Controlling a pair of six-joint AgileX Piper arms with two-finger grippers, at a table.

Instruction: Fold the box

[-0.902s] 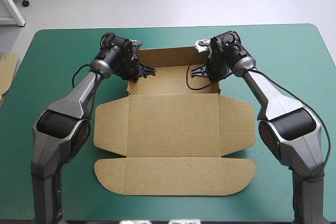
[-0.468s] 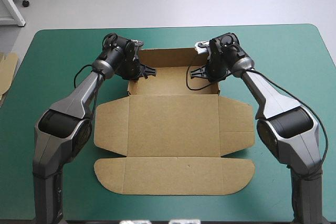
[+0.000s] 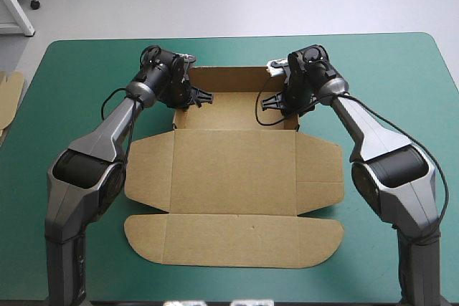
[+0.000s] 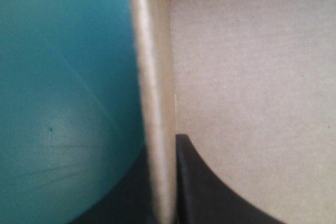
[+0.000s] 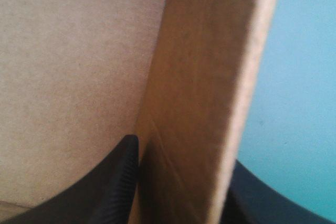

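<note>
The brown box (image 3: 237,166) lies mid-table with its lid panels flat toward the near edge. At its far end the tray walls stand raised. My left gripper (image 3: 188,96) is shut on the tray's left wall. In the left wrist view that wall (image 4: 155,93) runs on edge between the black fingers (image 4: 210,192), with teal-green cover outside and the box floor (image 4: 252,77) inside. My right gripper (image 3: 285,102) is opening on the right wall. In the right wrist view that wall (image 5: 205,93) is between the fingers (image 5: 113,182), leaning a little.
An edge of more brown board (image 3: 8,98) shows at the table's left edge. Bare teal-green cover (image 3: 401,91) lies to either side of the box and beyond its back wall (image 3: 229,77).
The flat lid panels have slid slightly to the left and toward the near edge. The right gripper has started to open on the right wall. The left gripper has hardly moved.
</note>
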